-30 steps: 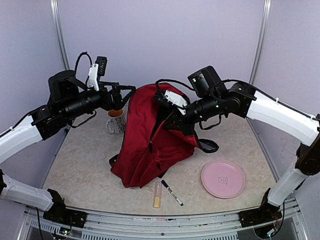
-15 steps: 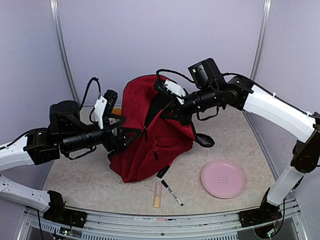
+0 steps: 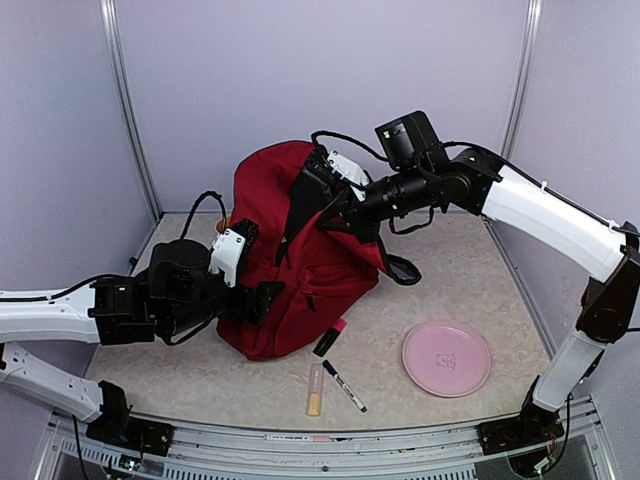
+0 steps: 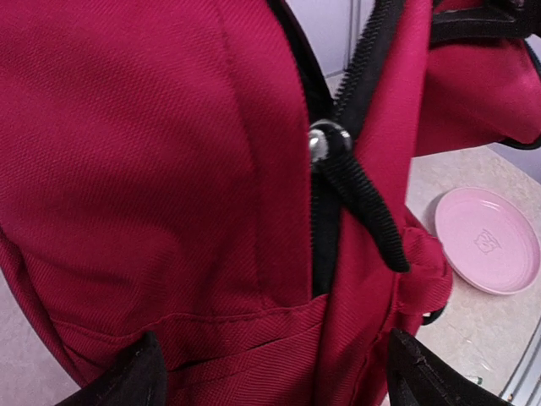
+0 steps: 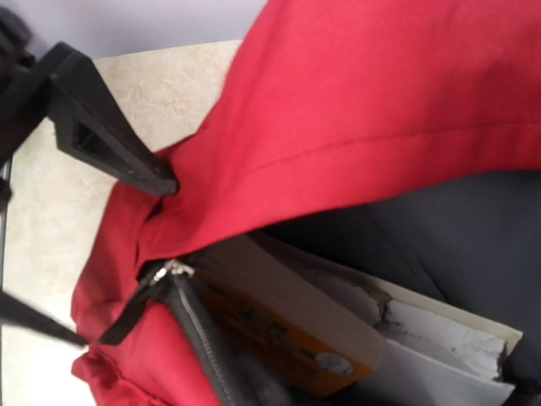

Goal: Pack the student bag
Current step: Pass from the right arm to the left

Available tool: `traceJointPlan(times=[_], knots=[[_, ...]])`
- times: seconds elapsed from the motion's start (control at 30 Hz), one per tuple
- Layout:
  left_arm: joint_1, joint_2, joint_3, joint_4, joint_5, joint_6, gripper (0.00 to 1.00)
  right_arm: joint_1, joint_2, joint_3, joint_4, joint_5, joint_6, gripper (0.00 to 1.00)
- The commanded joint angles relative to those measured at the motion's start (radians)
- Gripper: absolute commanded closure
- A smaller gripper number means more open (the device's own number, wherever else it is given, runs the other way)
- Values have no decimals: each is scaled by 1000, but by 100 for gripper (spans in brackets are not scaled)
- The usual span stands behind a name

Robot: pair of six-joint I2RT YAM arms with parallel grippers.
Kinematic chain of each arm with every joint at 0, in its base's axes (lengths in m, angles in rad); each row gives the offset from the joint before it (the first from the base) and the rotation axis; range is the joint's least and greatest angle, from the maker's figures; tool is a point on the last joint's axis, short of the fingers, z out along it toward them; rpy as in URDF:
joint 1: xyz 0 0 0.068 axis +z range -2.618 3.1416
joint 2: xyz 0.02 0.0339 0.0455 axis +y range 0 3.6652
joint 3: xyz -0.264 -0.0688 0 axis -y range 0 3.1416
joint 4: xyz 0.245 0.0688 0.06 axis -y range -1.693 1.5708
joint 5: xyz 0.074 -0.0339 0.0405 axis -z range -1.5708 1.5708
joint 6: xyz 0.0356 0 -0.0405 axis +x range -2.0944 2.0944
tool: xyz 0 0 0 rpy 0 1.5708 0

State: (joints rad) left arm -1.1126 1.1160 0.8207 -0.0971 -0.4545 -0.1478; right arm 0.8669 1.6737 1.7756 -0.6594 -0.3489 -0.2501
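The student bag [image 3: 300, 275], a dark red backpack, stands upright mid-table, its main zip open at the top. My right gripper [image 3: 322, 192] is shut on the fabric at the bag's top rim and holds it up; in the right wrist view one black finger [image 5: 110, 135] pinches the red fabric, and an orange-covered book [image 5: 287, 338] and white paper [image 5: 439, 347] lie inside. My left gripper [image 3: 265, 300] is open at the bag's lower left side. In the left wrist view its fingertips [image 4: 127, 381] straddle the red fabric [image 4: 152, 169] below a black zip pull [image 4: 325, 142].
A pink plate [image 3: 446, 358] lies at front right, also in the left wrist view [image 4: 486, 241]. A pink highlighter [image 3: 328, 338], a black marker [image 3: 344, 385] and a yellow tube [image 3: 315, 389] lie in front of the bag. A black strap [image 3: 405, 270] trails to its right.
The right gripper has pulled the bag more upright and leftward. The left arm has dropped low and moved in against the bag's lower side. The pink highlighter has come into view.
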Motion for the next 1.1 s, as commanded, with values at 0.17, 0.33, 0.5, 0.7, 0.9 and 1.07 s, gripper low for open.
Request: traceJointPlan(times=[0.17,0.33,0.5,0.7,0.9,1.07], knots=[[3,20,-77,146,-142,62,23,-12,-26,38,74,-59,-4,100],[28,82,-90,279,-7,102,26,-13,-31,21,77,-82,-1,100],[69,157,-72,336,104,106,11,-14,-36,12,75,-94,0,100],[101,205,-49,356,82,102,51,-16,-45,-1,74,-105,-1,100],[59,199,-65,382,139,143,100,-64,-34,-9,81,-100,46,100],[47,160,-78,392,160,132,100,-164,31,65,78,-3,92,100]])
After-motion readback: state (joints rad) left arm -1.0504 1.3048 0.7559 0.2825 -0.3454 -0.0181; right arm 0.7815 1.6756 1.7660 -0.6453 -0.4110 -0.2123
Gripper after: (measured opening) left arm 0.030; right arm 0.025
